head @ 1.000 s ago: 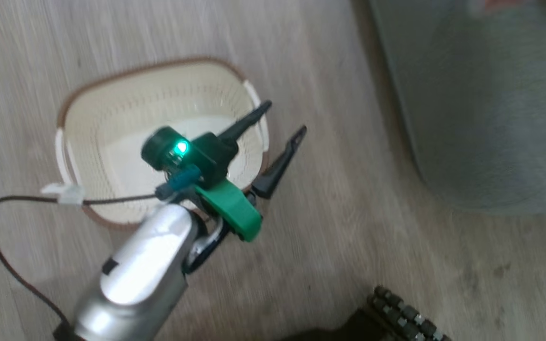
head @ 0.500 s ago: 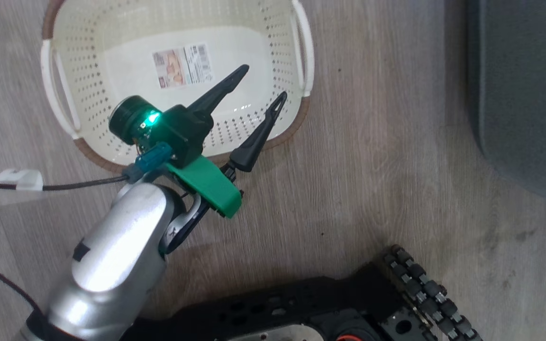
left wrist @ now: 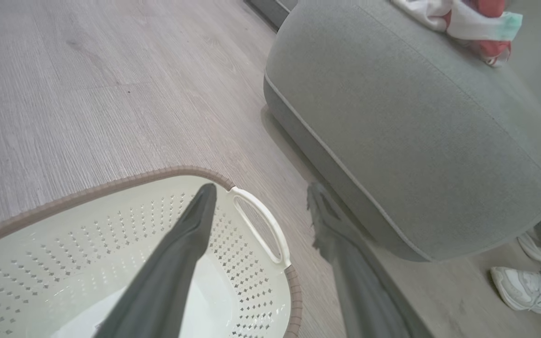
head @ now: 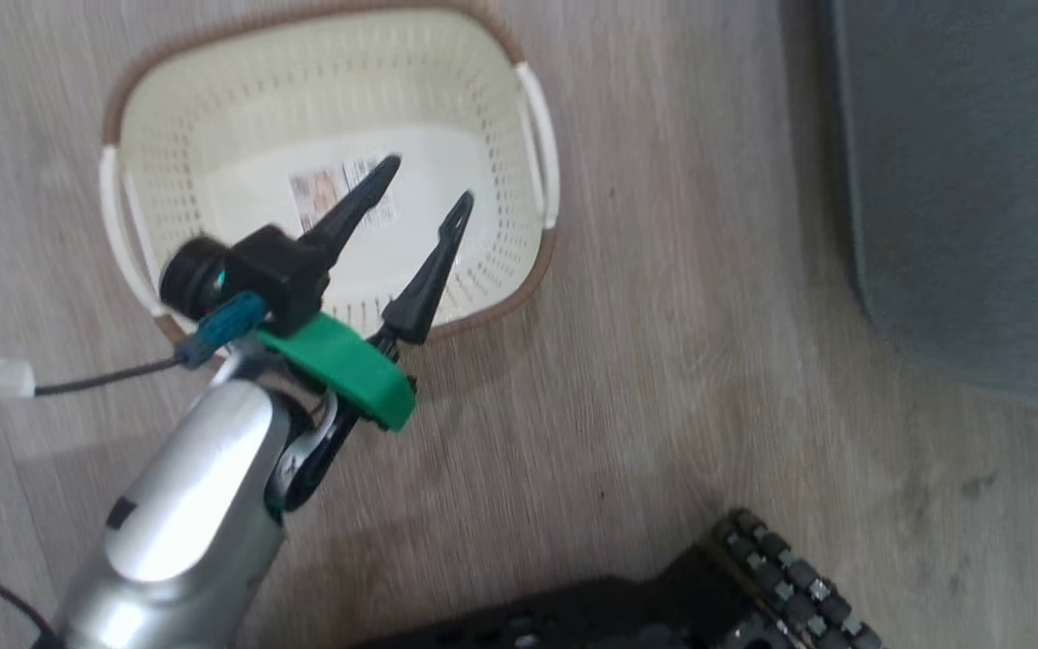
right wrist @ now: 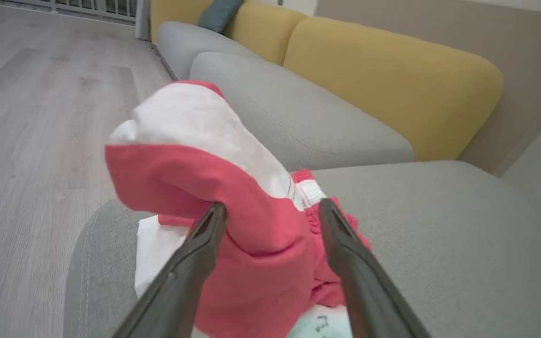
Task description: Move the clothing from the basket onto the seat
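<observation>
The two long dark fingers (right wrist: 190,263) of the right gripper (right wrist: 270,209) stand apart, one on each side of a bunched fold of the soft bright red garment with white sleeves (right wrist: 190,173). The fabric fills the gap between them, and they are no longer pressing it but merely flanking it. The clothing is heaped near the rounded, stitched edge of the large grey-green upholstered seat (right wrist: 439,225), so it has left the basket and is on its goal. A white part of it rises in a peak, probably because the fingertips prop it up. Behind the seat stand mustard-yellow back cushions (right wrist: 392,84). The left gripper (head: 429,180) hangs with its fingers spread and nothing between them. It is above the small oval cream perforated plastic basket with the brown woven-look rim (head: 213,126), likely just parked out of the way. The bare label sticker (head: 339,191) on the basket's base shows that nothing is left inside. The basket sits on pale wood-look flooring (head: 663,361) near the seat's side. In the left wrist view, a person's white shoe (left wrist: 517,288) is beside the seat. Judging by this, only the drawing back remains.
</observation>
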You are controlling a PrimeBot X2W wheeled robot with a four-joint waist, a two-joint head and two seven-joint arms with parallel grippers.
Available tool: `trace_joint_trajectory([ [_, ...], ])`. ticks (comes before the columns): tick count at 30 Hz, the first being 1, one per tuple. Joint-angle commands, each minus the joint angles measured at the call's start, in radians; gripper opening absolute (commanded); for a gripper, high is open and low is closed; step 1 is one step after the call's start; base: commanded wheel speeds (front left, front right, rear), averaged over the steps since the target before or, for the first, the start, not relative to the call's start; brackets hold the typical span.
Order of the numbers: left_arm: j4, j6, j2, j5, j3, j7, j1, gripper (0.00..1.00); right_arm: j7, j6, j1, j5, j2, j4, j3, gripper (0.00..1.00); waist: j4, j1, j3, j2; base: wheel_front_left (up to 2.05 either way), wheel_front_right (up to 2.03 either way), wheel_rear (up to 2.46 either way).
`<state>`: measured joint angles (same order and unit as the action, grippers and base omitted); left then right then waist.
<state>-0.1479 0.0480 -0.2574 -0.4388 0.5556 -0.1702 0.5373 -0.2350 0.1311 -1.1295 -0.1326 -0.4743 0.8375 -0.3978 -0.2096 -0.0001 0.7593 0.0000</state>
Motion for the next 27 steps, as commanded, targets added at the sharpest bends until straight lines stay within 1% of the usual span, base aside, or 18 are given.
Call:
trace_joint_trajectory([
  [1, 0.008, -0.013, -0.006, -0.027, -0.04, -0.022, -0.045, 1.0, -0.007, 0.0, 0.089, -0.023, -0.046, -0.073, 0.065, 1.0, -0.014, 0.0001, -0.122, 0.0, 0.0, 0.0, 0.0],
  [3, -0.016, -0.03, 0.002, -0.035, -0.055, -0.044, -0.07, 1.0, -0.003, 0.0, 0.167, -0.033, -0.06, -0.13, 0.134, 1.0, -0.008, 0.0001, -0.19, 0.0, 0.0, 0.0, 0.0],
  [6, -0.06, -0.056, 0.023, -0.064, -0.089, -0.068, -0.12, 1.0, 0.013, 0.0, 0.284, -0.085, -0.055, -0.236, 0.204, 1.0, 0.012, 0.0001, -0.289, 0.0, 0.0, 0.0, 0.0],
  [8, -0.087, -0.067, 0.035, -0.079, -0.112, -0.078, -0.153, 1.0, 0.02, 0.0, 0.369, -0.104, -0.05, -0.31, 0.227, 1.0, 0.034, 0.0001, -0.352, 0.0, 0.0, 0.0, 0.0],
  [10, -0.12, -0.077, 0.043, -0.082, -0.133, -0.086, -0.181, 1.0, 0.019, 0.0, 0.457, -0.109, -0.025, -0.369, 0.211, 1.0, 0.062, 0.0001, -0.413, 0.0, 0.0, 0.0, 0.0],
  [13, -0.184, -0.098, 0.053, -0.08, -0.173, -0.09, -0.224, 1.0, 0.015, 0.0, 0.593, -0.086, 0.055, -0.444, 0.186, 1.0, 0.099, 0.0001, -0.49, 0.0, 0.0, 0.0, 0.0],
  [15, -0.205, -0.1, 0.06, -0.074, -0.21, -0.091, -0.247, 1.0, 0.01, 0.0, 0.676, -0.058, 0.118, -0.485, 0.182, 1.0, 0.122, 0.0001, -0.532, 0.0, 0.0, 0.0, 0.0],
  [18, -0.226, -0.094, 0.068, -0.051, -0.264, -0.091, -0.283, 1.0, -0.003, 0.0, 0.78, 0.028, 0.209, -0.545, 0.207, 1.0, 0.152, 0.0001, -0.585, 0.0, 0.0, 0.0, 0.0],
  [21, -0.241, -0.085, 0.08, -0.027, -0.314, -0.091, -0.315, 1.0, -0.014, 0.0, 0.854, 0.06, 0.299, -0.568, 0.253, 1.0, 0.179, 0.0001, -0.626, 0.0, 0.0, 0.0, 0.0],
  [22, -0.244, -0.081, 0.086, -0.02, -0.33, -0.091, -0.324, 1.0, -0.017, 0.0, 0.873, 0.076, 0.321, -0.573, 0.268, 1.0, 0.187, 0.0001, -0.636, 0.0, 0.0, 0.0, 0.0],
  [23, -0.244, -0.081, 0.086, -0.02, -0.33, -0.091, -0.324, 1.0, -0.017, 0.0, 0.873, 0.076, 0.321, -0.573, 0.268, 1.0, 0.187, 0.0001, -0.636, 0.0, 0.0, 0.0, 0.0],
  [25, -0.247, -0.074, 0.096, -0.003, -0.36, -0.091, -0.339, 1.0, -0.022, 0.0, 0.911, 0.085, 0.361, -0.563, 0.315, 1.0, 0.199, 0.0001, -0.657, 0.0, 0.0, 0.0, 0.0],
  [27, -0.252, -0.067, 0.107, 0.013, -0.388, -0.091, -0.353, 1.0, -0.024, 0.0, 0.933, 0.098, 0.382, -0.535, 0.364, 1.0, 0.204, 0.0001, -0.672, 0.0, 0.0, 0.0, 0.0],
])
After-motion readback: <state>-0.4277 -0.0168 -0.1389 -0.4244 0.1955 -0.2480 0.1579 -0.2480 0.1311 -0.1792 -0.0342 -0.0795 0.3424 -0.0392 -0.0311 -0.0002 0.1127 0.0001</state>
